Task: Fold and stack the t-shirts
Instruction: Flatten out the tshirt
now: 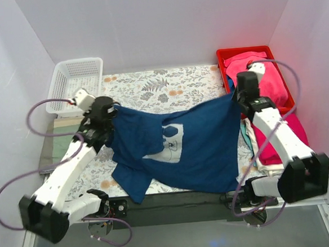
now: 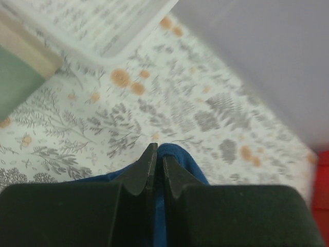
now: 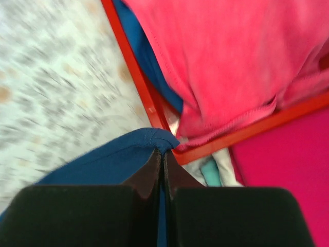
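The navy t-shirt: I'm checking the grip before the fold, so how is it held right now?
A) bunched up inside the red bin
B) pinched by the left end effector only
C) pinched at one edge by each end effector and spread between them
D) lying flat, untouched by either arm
C: the navy t-shirt is spread between the left end effector and the right end effector, each closed on a blue edge.

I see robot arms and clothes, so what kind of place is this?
Probably a robot practice booth for folding laundry. Plain white walls box in a flowery table, the left pincer and right pincer stretch out a blue shirt, and a red bin holds pink shirts.
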